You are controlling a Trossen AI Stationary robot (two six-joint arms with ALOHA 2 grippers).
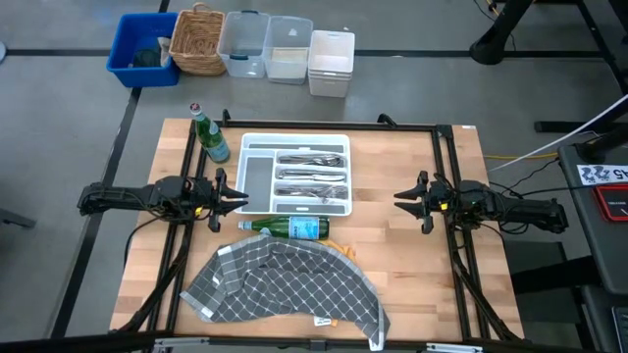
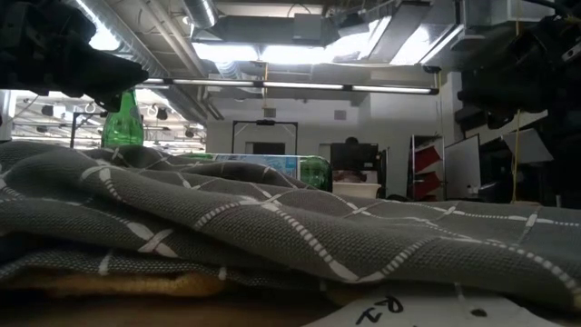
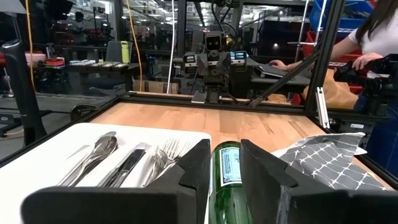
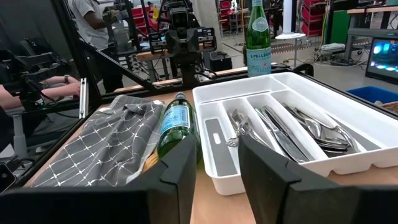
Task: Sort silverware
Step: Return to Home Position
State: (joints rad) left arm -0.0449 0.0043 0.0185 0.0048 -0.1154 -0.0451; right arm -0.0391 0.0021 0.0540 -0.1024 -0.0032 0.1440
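Observation:
The silverware (image 1: pixel 312 176), shiny forks, spoons and knives, lies in the long compartments of a white tray (image 1: pixel 257 142) at the table's middle. The same pieces (image 3: pixel 124 162) show in the left wrist view, and the silverware (image 4: pixel 292 134) shows again in the right wrist view. My left gripper (image 1: pixel 240 201) hovers level at the tray's left, open, with nothing between its fingers (image 3: pixel 196 165). My right gripper (image 1: pixel 400 199) hovers level to the tray's right, open and empty, and its fingers (image 4: pixel 180 162) point toward the tray.
One green bottle (image 1: pixel 208 137) stands upright at the tray's far left corner. Another green bottle (image 1: pixel 289 228) lies on its side just in front of the tray. A grey checked cloth (image 1: pixel 285 284) is bunched at the near edge. Bins and a wicker basket (image 1: pixel 199 39) sit beyond the table.

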